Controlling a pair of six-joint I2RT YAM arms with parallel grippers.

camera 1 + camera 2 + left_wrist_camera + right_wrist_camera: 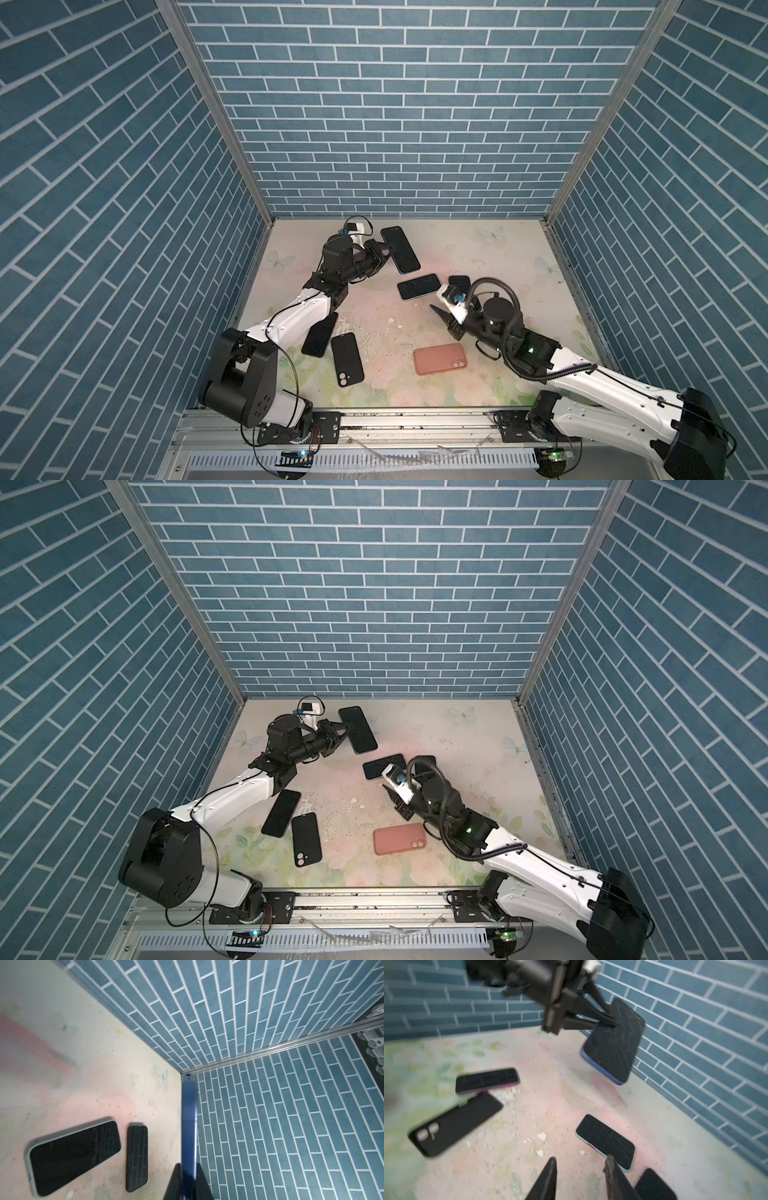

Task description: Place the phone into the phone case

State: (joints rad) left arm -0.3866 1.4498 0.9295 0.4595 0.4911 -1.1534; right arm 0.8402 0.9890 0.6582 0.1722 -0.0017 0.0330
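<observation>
Phone (400, 249) with a blue rim is up off the counter (498, 257), pinched at one long side by the left jaws, which are nearly shut on its thin body. It hangs tilted, screen showing in both top views (357, 729), close to the back wall (395, 124). From the left wrist it shows edge-on (189, 1122) between the two dark fingers (174, 1182). The right wrist view shows its scratched screen (614, 1043) and its shadow on the counter below.

The right jaws stand partly open with nothing between them, high over a bare, crumb-strewn patch of counter near the middle. One of their fingertips (609, 1159) overlaps the corner of a pale-rimmed phone (606, 1142) lying screen up; they do not touch. Another dark phone (459, 282) lies just beyond it.

Toward the front, a pink case (440, 358) lies flat, camera cut-out showing, well apart from the lifted phone. At front left a black case (347, 359) lies flat too, just beside a purple-rimmed phone (319, 334) partly under the left arm (291, 316).
</observation>
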